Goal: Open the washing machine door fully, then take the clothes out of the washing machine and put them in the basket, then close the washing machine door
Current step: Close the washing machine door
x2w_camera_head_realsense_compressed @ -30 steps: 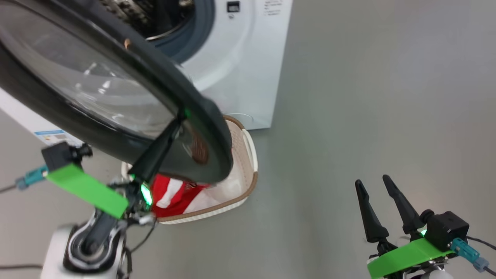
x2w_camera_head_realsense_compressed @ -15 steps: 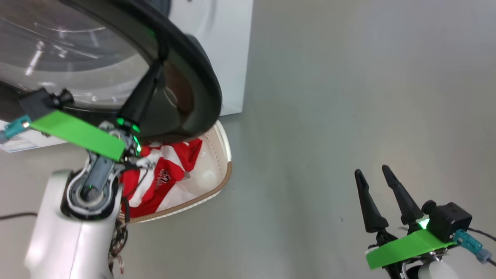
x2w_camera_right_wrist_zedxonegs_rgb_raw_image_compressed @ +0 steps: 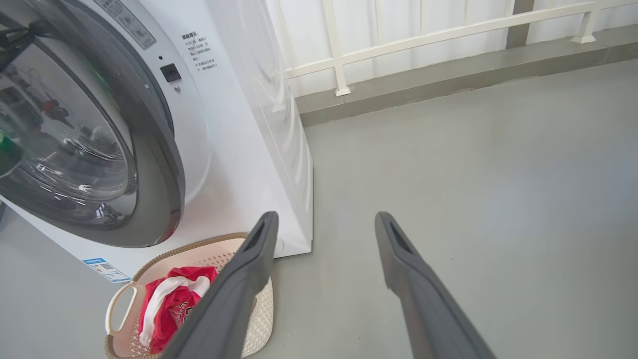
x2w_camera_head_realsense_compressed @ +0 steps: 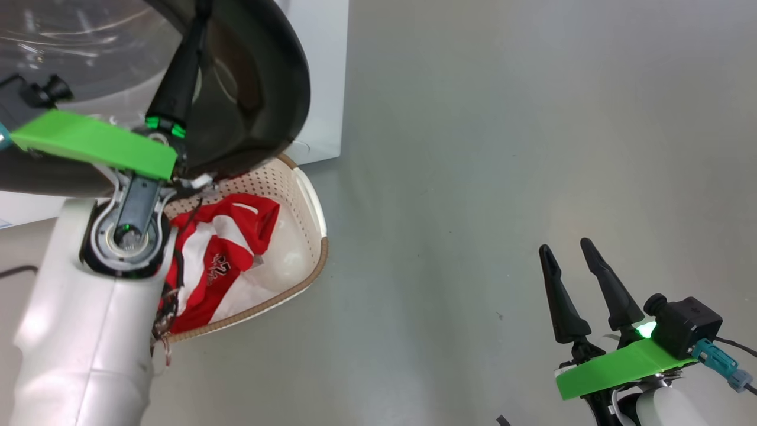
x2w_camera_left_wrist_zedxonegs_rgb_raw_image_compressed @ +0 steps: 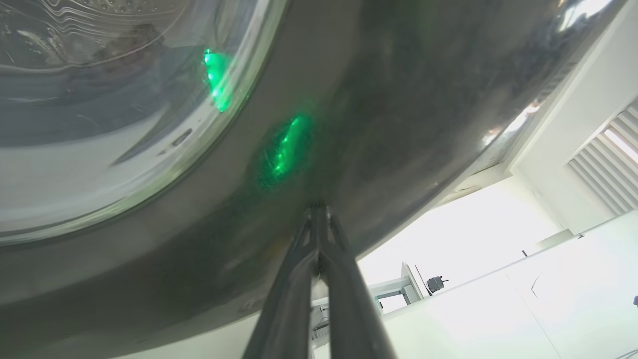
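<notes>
The washing machine door [x2w_camera_head_realsense_compressed: 278, 77], glossy black rim around a clear glass bowl, fills the head view's upper left. My left gripper [x2w_camera_head_realsense_compressed: 200, 15] is shut with nothing in it, and its joined fingertips [x2w_camera_left_wrist_zedxonegs_rgb_raw_image_compressed: 318, 212] press on the door's black rim [x2w_camera_left_wrist_zedxonegs_rgb_raw_image_compressed: 398, 124]. In the right wrist view the door [x2w_camera_right_wrist_zedxonegs_rgb_raw_image_compressed: 154, 149] stands close against the front of the white washing machine [x2w_camera_right_wrist_zedxonegs_rgb_raw_image_compressed: 239, 124]. The red and white clothes [x2w_camera_head_realsense_compressed: 225, 248] lie in the cream basket [x2w_camera_head_realsense_compressed: 310, 204] on the floor beside the machine. My right gripper [x2w_camera_head_realsense_compressed: 566, 245] hangs open and empty at the lower right, well away from the basket.
Grey floor spreads to the right of the machine and basket. A white railing [x2w_camera_right_wrist_zedxonegs_rgb_raw_image_compressed: 339, 50] on a low kerb runs along the far side. My pale left forearm [x2w_camera_head_realsense_compressed: 77, 331] stands over the basket's left part.
The door has swung in towards the machine with my shut left gripper pressing on its rim. The head view has shifted. The right gripper has stayed open and in place.
</notes>
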